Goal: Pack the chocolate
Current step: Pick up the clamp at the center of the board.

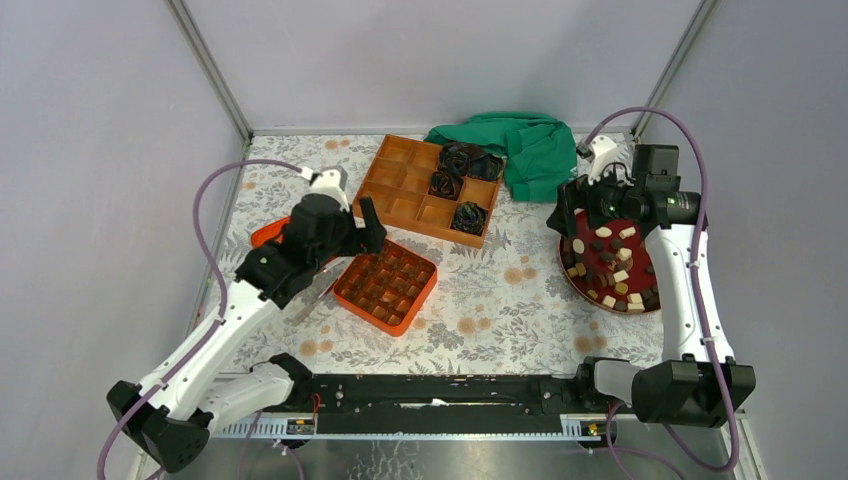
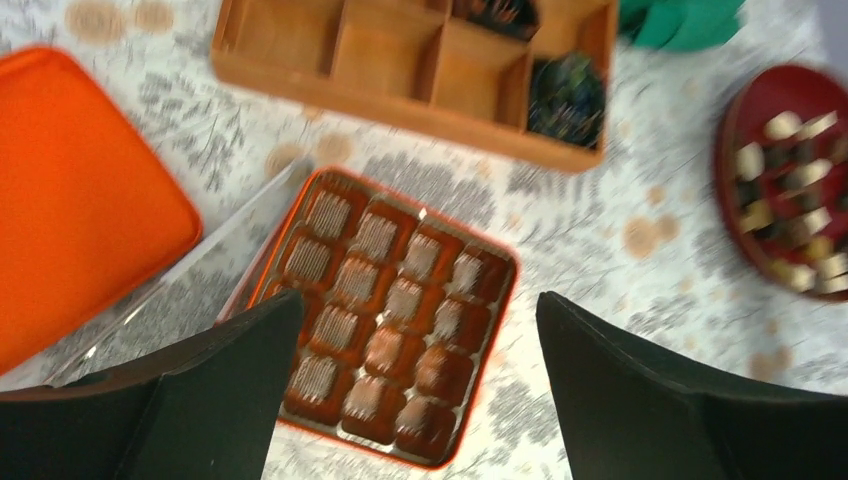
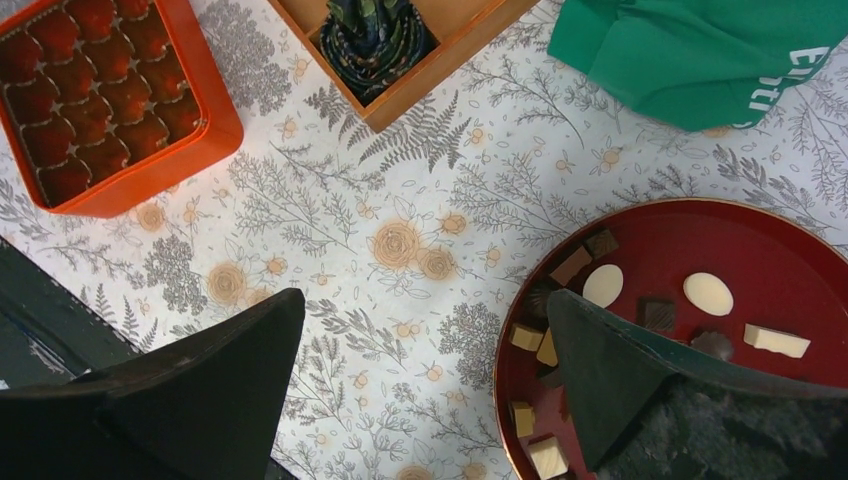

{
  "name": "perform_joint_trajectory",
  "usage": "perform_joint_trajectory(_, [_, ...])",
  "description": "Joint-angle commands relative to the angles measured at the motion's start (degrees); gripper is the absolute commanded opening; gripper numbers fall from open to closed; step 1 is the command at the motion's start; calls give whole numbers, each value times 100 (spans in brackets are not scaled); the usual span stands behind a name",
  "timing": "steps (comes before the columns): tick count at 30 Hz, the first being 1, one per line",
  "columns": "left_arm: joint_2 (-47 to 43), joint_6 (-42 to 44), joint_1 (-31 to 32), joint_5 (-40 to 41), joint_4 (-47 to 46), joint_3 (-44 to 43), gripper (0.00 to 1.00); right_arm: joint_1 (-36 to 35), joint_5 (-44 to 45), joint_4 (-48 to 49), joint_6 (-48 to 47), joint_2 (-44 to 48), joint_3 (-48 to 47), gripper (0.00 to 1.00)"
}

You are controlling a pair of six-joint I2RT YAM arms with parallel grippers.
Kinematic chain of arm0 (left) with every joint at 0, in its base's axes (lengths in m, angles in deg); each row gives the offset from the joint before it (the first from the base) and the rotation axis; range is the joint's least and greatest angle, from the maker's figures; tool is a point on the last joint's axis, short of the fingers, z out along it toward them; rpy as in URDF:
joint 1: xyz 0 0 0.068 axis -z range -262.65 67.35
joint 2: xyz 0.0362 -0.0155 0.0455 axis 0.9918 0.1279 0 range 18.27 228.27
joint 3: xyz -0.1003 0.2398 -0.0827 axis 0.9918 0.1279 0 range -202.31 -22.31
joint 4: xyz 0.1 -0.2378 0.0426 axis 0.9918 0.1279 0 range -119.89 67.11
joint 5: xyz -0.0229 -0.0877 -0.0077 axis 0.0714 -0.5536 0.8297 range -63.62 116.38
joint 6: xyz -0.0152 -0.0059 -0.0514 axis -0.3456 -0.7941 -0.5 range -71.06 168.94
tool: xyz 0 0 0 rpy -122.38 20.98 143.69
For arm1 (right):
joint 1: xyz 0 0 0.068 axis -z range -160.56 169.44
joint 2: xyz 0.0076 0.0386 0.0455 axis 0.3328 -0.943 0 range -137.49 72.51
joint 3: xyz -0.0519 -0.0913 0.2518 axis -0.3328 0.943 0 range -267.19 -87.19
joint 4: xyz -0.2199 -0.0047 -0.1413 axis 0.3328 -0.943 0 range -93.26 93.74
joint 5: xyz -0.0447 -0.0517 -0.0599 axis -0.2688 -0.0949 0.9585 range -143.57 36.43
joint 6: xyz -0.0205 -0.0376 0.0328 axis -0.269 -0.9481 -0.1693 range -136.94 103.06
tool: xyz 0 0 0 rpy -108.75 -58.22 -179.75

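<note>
Floral tabletop point(image 1: 480, 300), wooden tray point(image 1: 400, 190) at the back, red plate point(image 3: 800, 270) on the right, orange box point(image 3: 205, 120) left of centre, left gripper point(image 2: 418, 300) spread wide above the box, right gripper point(image 3: 425, 298) spread wide over the plate's edge, chocolate point(image 3: 708, 293) scattered on the plate

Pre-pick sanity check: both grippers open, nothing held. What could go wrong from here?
1. The chocolate pieces crowd the red plate; the right gripper, wide open over its rim, may nudge neighbours or pinch two.
2. A pair of tongs lies beside the orange tray below the left gripper; a low approach could snag it.
</note>
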Motion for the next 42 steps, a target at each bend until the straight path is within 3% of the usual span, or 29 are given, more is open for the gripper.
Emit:
perform_joint_trajectory(1, [54,493,201,484,250,480,94,-39,-141,-78,-343,111,181,99])
perform_joint_trajectory(7, [128,773,268,305,-53,1168,94,-46,-81,95,-253,354,935,100])
perform_joint_trajectory(12, [-288,1069,279,-257,-441,1638,95,72,769,610,-111,756,1847,99])
perform_joint_trajectory(17, [-810,1333,276,-35,-759,1866,93,383,756,971,-130,1090,2366,96])
perform_joint_trajectory(22, [-769,1409,270,97,-1118,1952,89,542,418,1297,-112,1144,2605,95])
perform_joint_trajectory(25, [-632,1471,167,72,-1170,1873,85,541,-229,1302,-175,1046,2651,93])
perform_joint_trajectory(29, [-462,1376,-688,-442,-1505,1890,82,542,-1412,1229,-576,930,2610,100])
perform_joint_trajectory(34, [168,1056,-2340,-1887,-1822,1938,71,539,-2094,1690,-518,955,2782,100])
perform_joint_trajectory(35, [341,1079,-2497,-1858,-1865,1936,68,541,-2122,1701,-488,984,2777,100])
perform_joint_trajectory(38, [959,1424,-2815,-1806,-1757,1766,37,542,-2009,1755,-364,1170,2854,100])
perform_joint_trajectory(42, [1907,2534,-2834,-1832,-1055,1118,26,542,-1951,1910,-265,1477,3056,100])
